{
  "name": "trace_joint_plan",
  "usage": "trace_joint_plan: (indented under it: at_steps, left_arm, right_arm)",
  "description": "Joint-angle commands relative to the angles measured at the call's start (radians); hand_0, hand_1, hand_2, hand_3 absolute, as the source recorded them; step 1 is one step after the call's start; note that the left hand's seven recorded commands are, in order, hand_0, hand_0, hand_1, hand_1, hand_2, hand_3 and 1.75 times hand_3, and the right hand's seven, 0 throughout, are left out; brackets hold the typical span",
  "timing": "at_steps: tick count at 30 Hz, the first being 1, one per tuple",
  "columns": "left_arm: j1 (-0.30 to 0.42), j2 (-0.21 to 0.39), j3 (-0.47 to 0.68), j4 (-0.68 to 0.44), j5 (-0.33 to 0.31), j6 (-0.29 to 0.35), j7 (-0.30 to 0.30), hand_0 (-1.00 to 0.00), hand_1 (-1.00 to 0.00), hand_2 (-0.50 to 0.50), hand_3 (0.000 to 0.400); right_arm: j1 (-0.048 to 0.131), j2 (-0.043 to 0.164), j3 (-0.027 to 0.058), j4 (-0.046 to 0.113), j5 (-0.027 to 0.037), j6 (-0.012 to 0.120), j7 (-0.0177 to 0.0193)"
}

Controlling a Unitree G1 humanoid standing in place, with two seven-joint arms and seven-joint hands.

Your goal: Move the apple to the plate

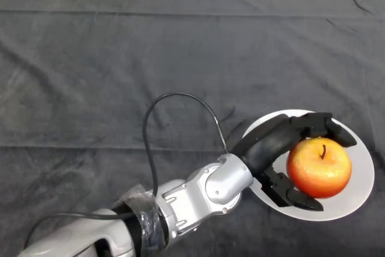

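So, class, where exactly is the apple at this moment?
In the head view the apple is at the lower right, over the white plate, with the left hand curled round it, fingers above and thumb below.

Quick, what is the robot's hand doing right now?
Left hand: opening round the red-and-yellow apple, over the round white plate.

Silver-grey left arm (180,206), built in rounded metal segments with a barrel-shaped wrist joint that catches the light. Dark seams and small recesses mark the casing. Clear crinkled wrapping over a black band sits further back. The left hand (271,142) is matte black, thick-fingered.
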Motion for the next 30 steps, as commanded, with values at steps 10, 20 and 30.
trace_joint_plan:
  at_steps: [10, 20, 30]
  left_arm:
    - [-0.101, 0.012, -0.036, 0.021, -0.019, -0.019, 0.018, 0.0, 0.0, 0.0, 0.0]
    - [-0.087, 0.074, 0.047, -0.02, -0.008, -0.037, 0.004, 0.0, 0.0, 0.0, 0.0]
    - [-0.038, 0.177, 0.187, -0.056, -0.001, -0.079, -0.022, 0.0, 0.0, 0.0, 0.0]
  right_arm:
    - [-0.006, -0.02, -0.0153, 0.014, 0.0143, -0.004, 0.0064]
    - [-0.007, -0.02, -0.0156, 0.016, 0.0137, -0.005, 0.0076]
    - [-0.007, -0.02, -0.0155, 0.015, 0.013, -0.005, 0.0076]
